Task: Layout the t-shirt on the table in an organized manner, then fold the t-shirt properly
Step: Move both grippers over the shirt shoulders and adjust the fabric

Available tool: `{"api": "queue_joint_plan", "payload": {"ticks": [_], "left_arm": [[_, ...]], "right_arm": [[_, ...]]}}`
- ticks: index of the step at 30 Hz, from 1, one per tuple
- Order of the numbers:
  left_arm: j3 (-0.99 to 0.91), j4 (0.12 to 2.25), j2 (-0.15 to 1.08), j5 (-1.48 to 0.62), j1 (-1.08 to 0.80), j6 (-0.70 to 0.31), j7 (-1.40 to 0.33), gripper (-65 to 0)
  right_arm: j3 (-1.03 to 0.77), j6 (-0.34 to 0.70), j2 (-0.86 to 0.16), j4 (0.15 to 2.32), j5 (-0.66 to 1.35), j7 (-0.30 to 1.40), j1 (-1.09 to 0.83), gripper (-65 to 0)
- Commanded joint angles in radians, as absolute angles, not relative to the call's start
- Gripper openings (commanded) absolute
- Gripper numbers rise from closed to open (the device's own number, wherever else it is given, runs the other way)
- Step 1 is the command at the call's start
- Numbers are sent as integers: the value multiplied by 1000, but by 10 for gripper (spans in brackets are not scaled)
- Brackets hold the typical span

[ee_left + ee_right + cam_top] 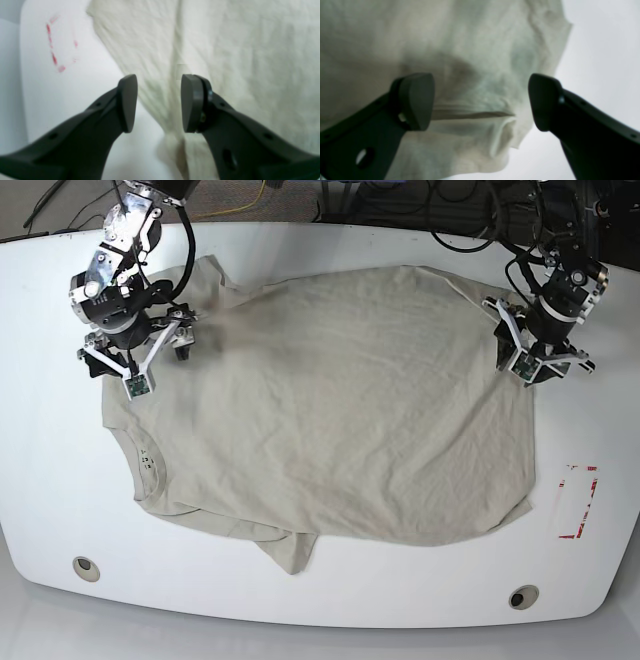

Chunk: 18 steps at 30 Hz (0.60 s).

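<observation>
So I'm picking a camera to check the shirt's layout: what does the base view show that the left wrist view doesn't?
Only the base view shows the whole t-shirt spread out, its collar, both arms, and the table's grommet holes. Only the left wrist view shows the left gripper close up, its fingers apart over the shirt's edge. Both show the shirt, the white table and the red tape.

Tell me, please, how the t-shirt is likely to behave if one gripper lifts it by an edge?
The t-shirt would probably droop: it lies wrinkled, with its near sleeve bunched. It looks thin, so likely light. On the glossy table it may slide instead of staying put. The right gripper and left gripper hover open above it.
</observation>
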<state>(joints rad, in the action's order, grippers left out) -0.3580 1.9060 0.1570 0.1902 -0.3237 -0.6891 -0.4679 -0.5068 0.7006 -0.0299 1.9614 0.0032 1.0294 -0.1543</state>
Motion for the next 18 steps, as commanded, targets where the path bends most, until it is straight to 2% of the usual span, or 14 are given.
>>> {"api": "queue_joint_plan", "payload": {"ticks": [1,8,14,18], "left_arm": [[-363,1920,168,185,-334,-679,-450,-383],[-363,1917,173,180,-367,-680,-450,-383],[-363,1917,170,176,-364,-680,-449,-383],[-363,1916,153,162,-344,-680,-449,-383]], "right_arm": [[-510,698,-38,1975,4,1015,-162,-84],[-509,698,-39,1962,-1,1006,-171,-84],[-510,691,-47,1931,-4,918,-160,-84],[-512,691,-96,1890,-4,903,-110,-84]]}}
